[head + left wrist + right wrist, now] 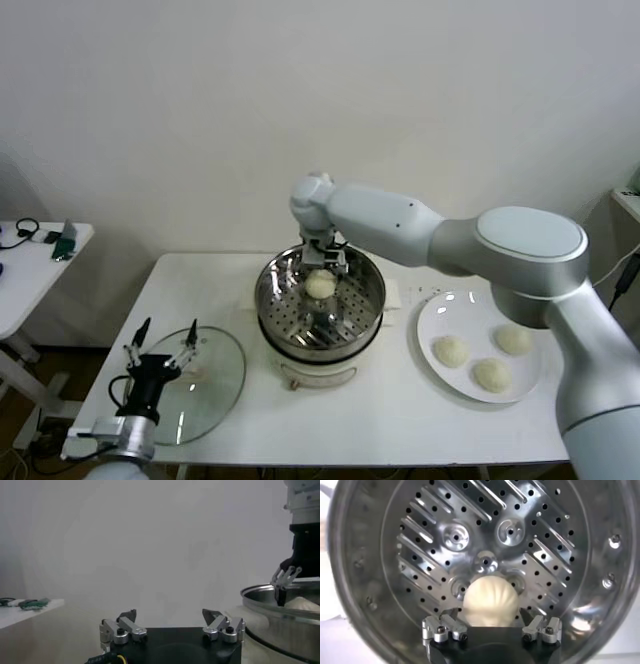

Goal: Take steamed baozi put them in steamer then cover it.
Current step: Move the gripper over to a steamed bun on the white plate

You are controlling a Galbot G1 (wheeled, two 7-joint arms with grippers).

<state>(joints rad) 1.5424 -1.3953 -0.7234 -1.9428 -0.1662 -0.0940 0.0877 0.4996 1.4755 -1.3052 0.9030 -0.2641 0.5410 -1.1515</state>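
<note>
Side table, far left: small items, apart from the counter.
Left gripper: near left counter corner, above the cover; fingers spread, holding nothing.
Cover: clear glass, flat on counter, left of the steamer.
Steamer: centre of counter, uncovered; one baozi on perforated floor.
Right gripper: inside steamer, directly over that baozi; fingers released, one each side of the bun.
Plate: right of steamer; three baozi.
</note>
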